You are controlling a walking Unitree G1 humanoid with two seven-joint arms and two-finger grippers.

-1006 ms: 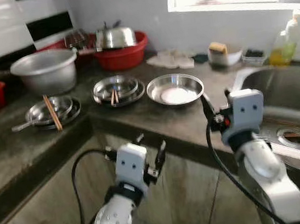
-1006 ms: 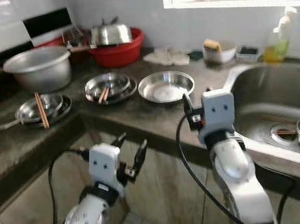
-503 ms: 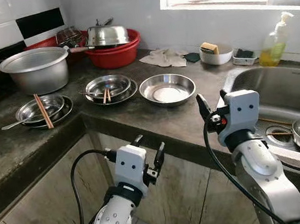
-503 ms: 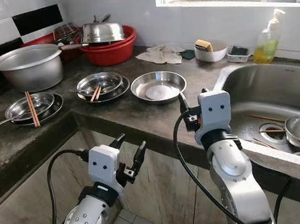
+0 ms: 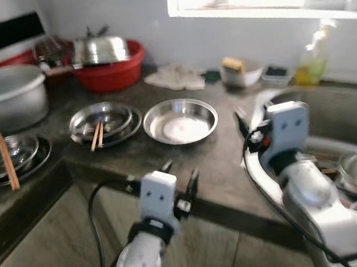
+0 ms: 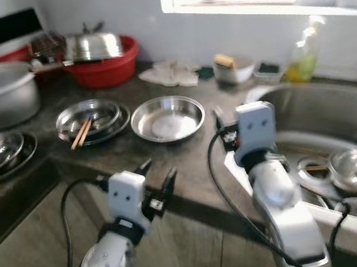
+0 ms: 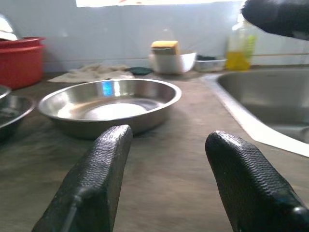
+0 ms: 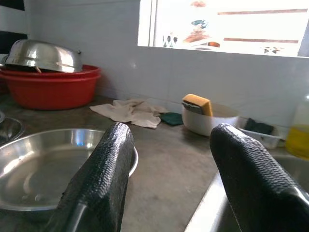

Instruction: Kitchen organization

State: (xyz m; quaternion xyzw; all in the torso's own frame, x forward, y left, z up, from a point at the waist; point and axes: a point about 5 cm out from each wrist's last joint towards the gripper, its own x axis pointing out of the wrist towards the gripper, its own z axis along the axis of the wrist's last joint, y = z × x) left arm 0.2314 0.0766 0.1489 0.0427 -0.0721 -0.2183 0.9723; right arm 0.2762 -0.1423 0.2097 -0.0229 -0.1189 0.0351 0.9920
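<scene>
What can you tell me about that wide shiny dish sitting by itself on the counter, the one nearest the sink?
The dish is a round, shallow pan that looks like polished steel, with a flat bottom, sloping sides and a thin rolled rim. It sits upright and empty on the dark stone counter, between a stack of similar dishes holding chopsticks and the sink. Nothing touches it but the counter. Both grippers hover open in front of it.

Empty steel pan (image 5: 180, 120) upright on counter, beside stacked plates (image 5: 101, 122) holding chopsticks (image 5: 96, 134).
</scene>
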